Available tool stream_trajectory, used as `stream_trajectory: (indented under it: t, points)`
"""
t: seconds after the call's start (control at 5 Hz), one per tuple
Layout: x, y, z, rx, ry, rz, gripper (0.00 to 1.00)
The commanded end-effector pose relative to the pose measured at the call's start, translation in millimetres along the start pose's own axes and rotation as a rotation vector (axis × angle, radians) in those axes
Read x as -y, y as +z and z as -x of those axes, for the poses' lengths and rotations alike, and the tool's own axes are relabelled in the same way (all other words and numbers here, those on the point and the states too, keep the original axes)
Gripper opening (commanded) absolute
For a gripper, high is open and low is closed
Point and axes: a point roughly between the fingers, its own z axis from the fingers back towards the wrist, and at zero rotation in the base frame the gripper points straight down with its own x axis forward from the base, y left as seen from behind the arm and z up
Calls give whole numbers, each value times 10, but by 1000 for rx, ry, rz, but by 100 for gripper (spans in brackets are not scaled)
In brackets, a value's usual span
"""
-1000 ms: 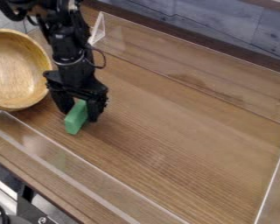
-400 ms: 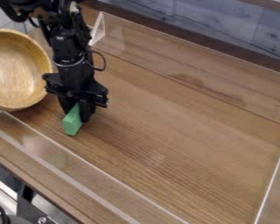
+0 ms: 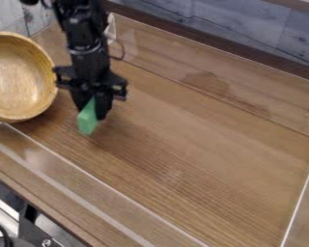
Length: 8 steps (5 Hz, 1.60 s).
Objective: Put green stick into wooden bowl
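The green stick (image 3: pixel 88 119) hangs tilted just above the wooden tabletop, pinched at its upper end between the black fingers of my gripper (image 3: pixel 94 103), which points straight down and is shut on it. The wooden bowl (image 3: pixel 18 75) sits to the left, round and light tan, with nothing visible inside. My gripper is a short way to the right of the bowl's rim, apart from it.
Clear acrylic walls (image 3: pixel 183 53) fence the wooden tabletop (image 3: pixel 196 135) at the back, front and right. The black arm (image 3: pixel 80 29) rises from the gripper toward the top left.
The open jaws closed on the green stick where it lay on the table, then the gripper rose and shifted slightly right, lifting the stick off the surface.
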Motion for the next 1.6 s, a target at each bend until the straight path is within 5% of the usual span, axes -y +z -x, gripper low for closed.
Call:
stream_trajectory:
  t: [0.0, 0.2, 0.8, 1.4]
  points:
    - [120, 322, -270, 80, 109, 5, 0]
    - [260, 413, -535, 118, 144, 27, 0]
    - [-26, 178, -811, 170, 188, -13, 0]
    - [57, 191, -656, 148, 153, -14, 0]
